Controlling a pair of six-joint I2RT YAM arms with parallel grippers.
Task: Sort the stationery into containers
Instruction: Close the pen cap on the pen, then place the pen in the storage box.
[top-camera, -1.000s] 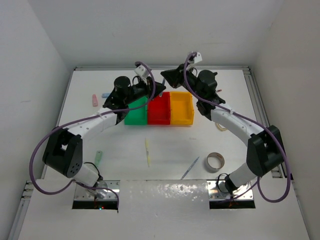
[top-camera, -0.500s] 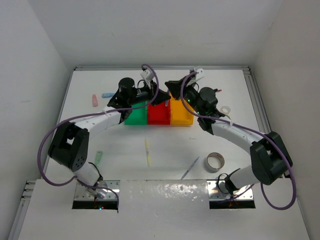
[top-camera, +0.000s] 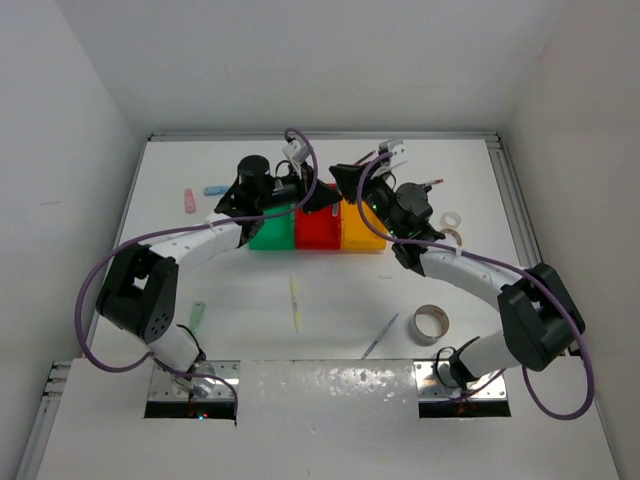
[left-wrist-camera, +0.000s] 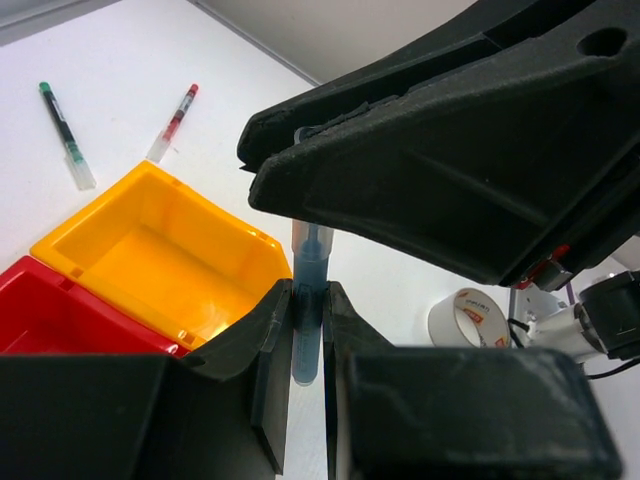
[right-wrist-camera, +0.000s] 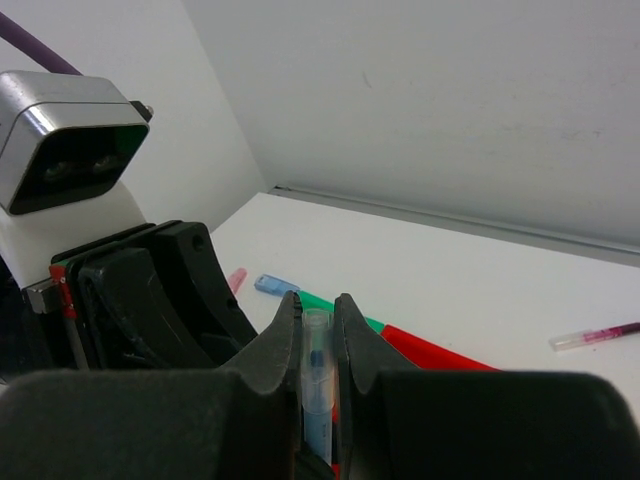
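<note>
The top external camera looks steeply down from high up on the near side of the row of 3 bins (top-camera: 318, 225), far enough off to hold the whole table (top-camera: 350, 290). The left wrist camera hangs very close over the bins, facing right across the yellow bin (left-wrist-camera: 150, 250). The right wrist camera, equally close, faces left past the bins' far edge. All 3 views share the bins; both wrist views share the blue pen (left-wrist-camera: 307, 300) above them.

i log: green bin (top-camera: 272, 235), red bin (top-camera: 318, 231), yellow-orange bin (top-camera: 362, 228); blue pen (left-wrist-camera: 306, 330), clear barrel; black left gripper (left-wrist-camera: 306, 292); black right gripper (right-wrist-camera: 317, 318); beige tape roll (top-camera: 422, 333); white table (top-camera: 340, 290).
</note>
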